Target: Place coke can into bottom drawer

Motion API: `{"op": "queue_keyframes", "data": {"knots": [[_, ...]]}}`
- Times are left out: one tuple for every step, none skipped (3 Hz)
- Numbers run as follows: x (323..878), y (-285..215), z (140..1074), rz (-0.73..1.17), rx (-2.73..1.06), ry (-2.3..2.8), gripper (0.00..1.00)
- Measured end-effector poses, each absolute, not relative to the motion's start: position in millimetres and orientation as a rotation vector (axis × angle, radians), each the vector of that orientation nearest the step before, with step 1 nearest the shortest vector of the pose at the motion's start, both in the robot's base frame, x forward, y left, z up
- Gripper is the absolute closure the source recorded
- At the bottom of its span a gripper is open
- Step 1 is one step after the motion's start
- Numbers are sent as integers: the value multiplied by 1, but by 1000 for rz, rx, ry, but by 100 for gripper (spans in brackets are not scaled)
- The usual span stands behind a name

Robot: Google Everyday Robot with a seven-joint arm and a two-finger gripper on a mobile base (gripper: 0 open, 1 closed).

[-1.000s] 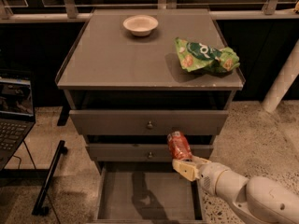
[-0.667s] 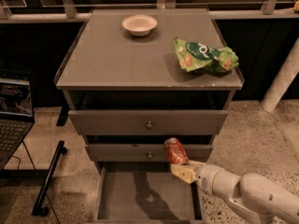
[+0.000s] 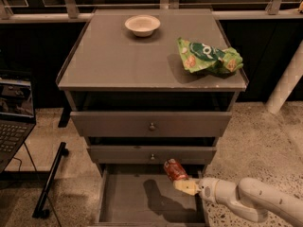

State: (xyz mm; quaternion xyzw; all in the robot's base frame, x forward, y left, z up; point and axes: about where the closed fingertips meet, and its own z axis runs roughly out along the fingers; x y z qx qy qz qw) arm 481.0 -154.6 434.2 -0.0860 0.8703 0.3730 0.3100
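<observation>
The carrying step is in hand: the coke can (image 3: 175,169), a small red cylinder of smooth metal with white markings, is clamped at its lower end by the gripper (image 3: 183,185), which is closed on it. The can is held tilted above the right rear part of the open bottom drawer (image 3: 124,196), just in front of the middle drawer (image 3: 118,153). For the next move, the can is judged to need lowering onto the flat grey floor, clear of the thin right wall, before release; rolling is to be expected from the round body
</observation>
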Motion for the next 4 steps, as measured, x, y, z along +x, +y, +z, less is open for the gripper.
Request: {"op": "queue_keyframes", "data": {"knots": [[487, -160, 392, 1077, -171, 2345, 100], [488, -162, 387, 1084, -165, 2348, 100], [490, -160, 380, 1075, -156, 2367, 100], [496, -161, 339, 1137, -76, 2427, 100]]}}
